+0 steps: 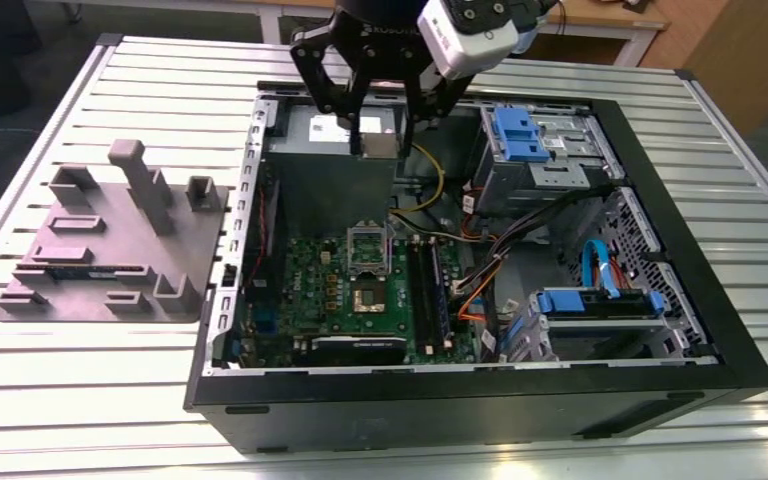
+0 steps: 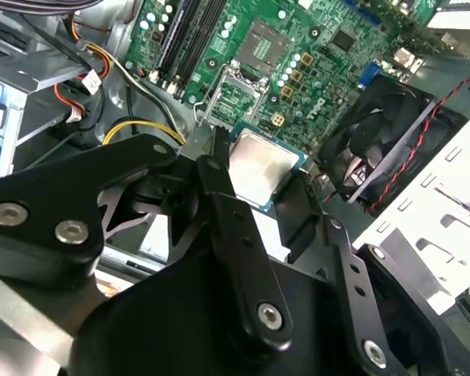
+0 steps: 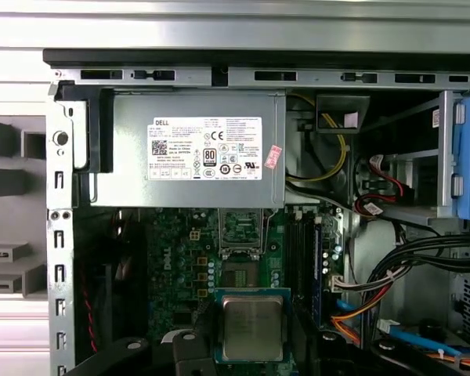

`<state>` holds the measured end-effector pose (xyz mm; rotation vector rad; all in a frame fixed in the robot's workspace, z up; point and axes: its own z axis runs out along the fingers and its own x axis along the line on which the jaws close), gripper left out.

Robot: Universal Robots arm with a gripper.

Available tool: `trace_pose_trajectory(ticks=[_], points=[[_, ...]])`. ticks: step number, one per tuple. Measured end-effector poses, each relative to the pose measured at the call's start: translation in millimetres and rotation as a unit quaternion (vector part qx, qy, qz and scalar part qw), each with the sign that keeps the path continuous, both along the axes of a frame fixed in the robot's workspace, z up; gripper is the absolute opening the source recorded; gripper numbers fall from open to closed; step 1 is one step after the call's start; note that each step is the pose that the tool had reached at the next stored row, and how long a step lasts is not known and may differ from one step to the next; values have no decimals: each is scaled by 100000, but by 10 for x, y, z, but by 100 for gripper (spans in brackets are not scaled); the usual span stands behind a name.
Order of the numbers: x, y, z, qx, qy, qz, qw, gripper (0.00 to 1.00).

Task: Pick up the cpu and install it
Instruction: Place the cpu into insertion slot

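The cpu (image 1: 380,146), a small square chip with a silvery top, hangs in the air over the open computer case (image 1: 704,330), near the grey power supply (image 1: 307,128). My gripper (image 1: 381,140) is shut on the cpu, one black finger on each side. Both wrist views show the cpu (image 2: 262,164) (image 3: 252,327) held between the fingers (image 2: 219,196), above the green motherboard (image 2: 329,70). The socket (image 1: 368,295) (image 2: 264,39) (image 3: 240,274) lies lower on the board, nearer the case's front, with its metal frame (image 1: 365,248) swung open.
A grey moulded tray (image 1: 104,250) sits on the slatted table at the exterior view's left. Inside the case are blue drive brackets (image 1: 518,135), bundled cables (image 1: 491,270), a black fan (image 2: 380,141) and memory slots (image 1: 427,290).
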<state>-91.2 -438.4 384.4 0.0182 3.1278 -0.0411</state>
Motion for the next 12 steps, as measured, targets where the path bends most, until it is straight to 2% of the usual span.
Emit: trace_pose_trajectory(ticks=[12], points=[[3, -13, -36, 1, 0, 0, 100000, 47]])
